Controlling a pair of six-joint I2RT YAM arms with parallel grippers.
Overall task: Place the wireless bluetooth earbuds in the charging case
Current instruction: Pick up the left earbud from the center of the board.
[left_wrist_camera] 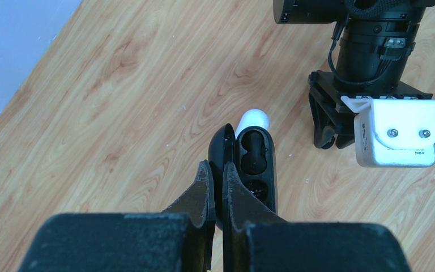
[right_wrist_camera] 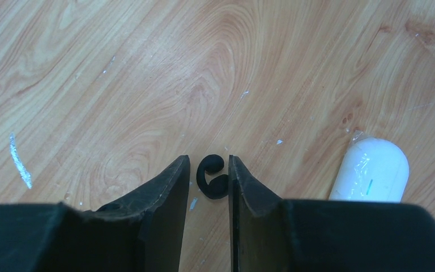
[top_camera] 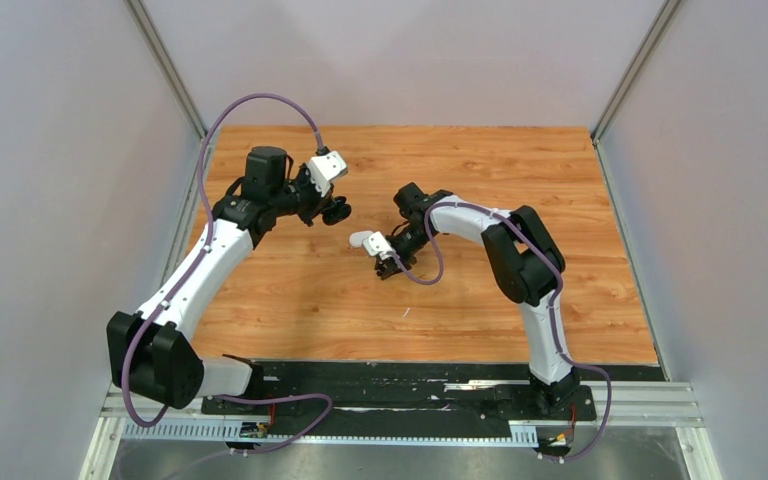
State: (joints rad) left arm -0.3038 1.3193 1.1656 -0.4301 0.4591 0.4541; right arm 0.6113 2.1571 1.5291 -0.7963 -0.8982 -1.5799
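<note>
Black earbud [right_wrist_camera: 212, 178] lies on the table [right_wrist_camera: 147, 68] between my right pincer [right_wrist_camera: 208, 161] fingers; I cannot tell whether they pinch it. At its three o'clock in that wrist view sits a white case [right_wrist_camera: 371, 170]. My left pincer [left_wrist_camera: 216, 167] is clamped on the open black charging case [left_wrist_camera: 255, 158].

Hardly any print shows in these views. In the left wrist view, the white camera housing [left_wrist_camera: 399, 133] on the other arm's wrist carries one tiny dark word low on its face, just under its two screws. It is too small and blurred to read with confidence. It could be a maker's name, though the letters do not resolve. In the right wrist view, the white charging case [right_wrist_camera: 371, 170] bears a short green stroke on its shell, beneath what looks like clear film. The stroke is a plain mark, not a letter or a numeral. Nothing else in any view is legible.
</note>
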